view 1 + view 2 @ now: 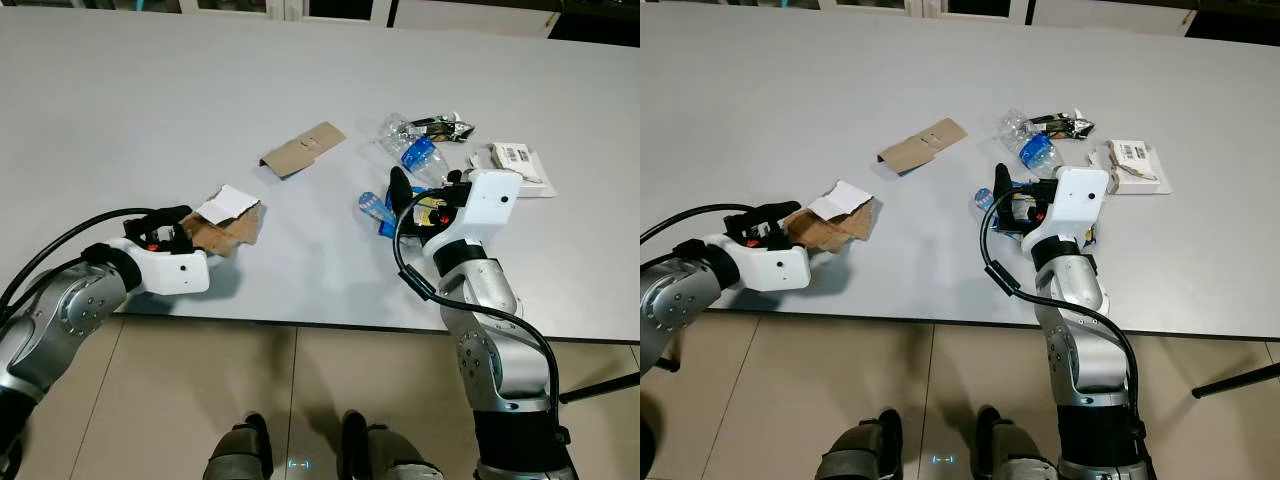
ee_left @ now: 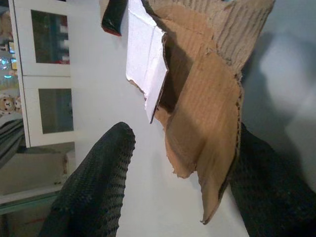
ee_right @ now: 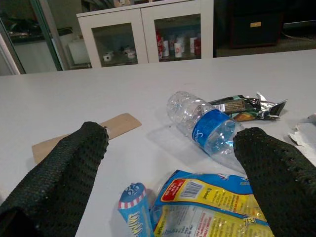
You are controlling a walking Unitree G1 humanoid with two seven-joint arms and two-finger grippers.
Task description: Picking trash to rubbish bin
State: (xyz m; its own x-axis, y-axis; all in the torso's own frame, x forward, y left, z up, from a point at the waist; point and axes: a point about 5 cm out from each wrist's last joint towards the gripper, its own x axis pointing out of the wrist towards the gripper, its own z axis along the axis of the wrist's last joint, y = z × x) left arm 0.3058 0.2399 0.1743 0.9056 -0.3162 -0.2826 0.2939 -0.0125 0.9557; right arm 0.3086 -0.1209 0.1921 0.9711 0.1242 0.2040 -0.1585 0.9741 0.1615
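Observation:
A torn brown cardboard piece (image 1: 236,228) with a white paper flap (image 1: 225,203) lies near the table's front left. My left gripper (image 1: 172,228) is open around its near end; in the left wrist view the cardboard (image 2: 207,128) rests against one finger (image 2: 269,192). My right gripper (image 1: 425,198) stands open over a blue and yellow snack wrapper (image 3: 207,210), one finger on each side of it. Just beyond lie a crushed clear bottle with a blue label (image 3: 205,123) and a dark foil wrapper (image 3: 244,106).
A flat cardboard strip (image 1: 303,148) lies mid-table. A white paper packet (image 1: 520,165) sits right of the bottle. The grey table's front edge (image 1: 300,324) runs just ahead of my feet, with tiled floor below. White cabinets (image 3: 148,37) stand behind the table.

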